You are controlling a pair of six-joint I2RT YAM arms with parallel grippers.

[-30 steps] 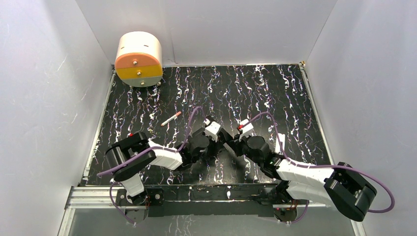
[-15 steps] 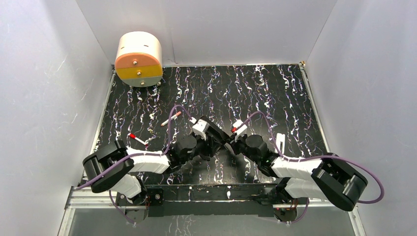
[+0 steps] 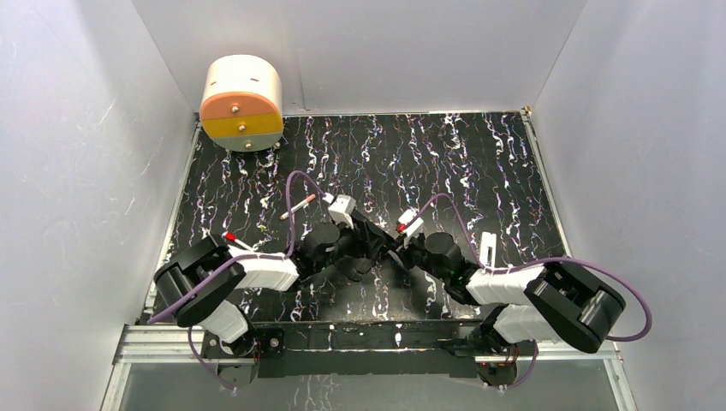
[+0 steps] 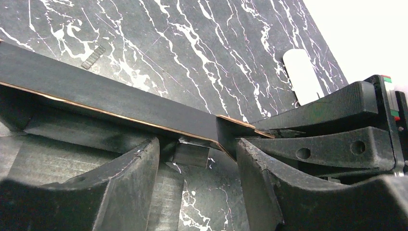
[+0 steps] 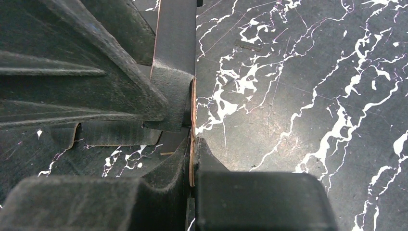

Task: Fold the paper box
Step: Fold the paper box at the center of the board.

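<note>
- We see the left tool [image 4: 197, 153] spread open, not pinching anything, with the paper box [image 4: 120, 103] wall crossing just past its fingers.
- The right tool [image 5: 192, 140] is clamped shut on the box's thin card edge, low over the worktop [image 4: 192, 48].

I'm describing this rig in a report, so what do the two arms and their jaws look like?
The left arm and right arm each have black joint housings and a white link shell. A purple cable loops along each. A small white block sits near each wrist. The jaws are chunky matte black, some ridged.
</note>
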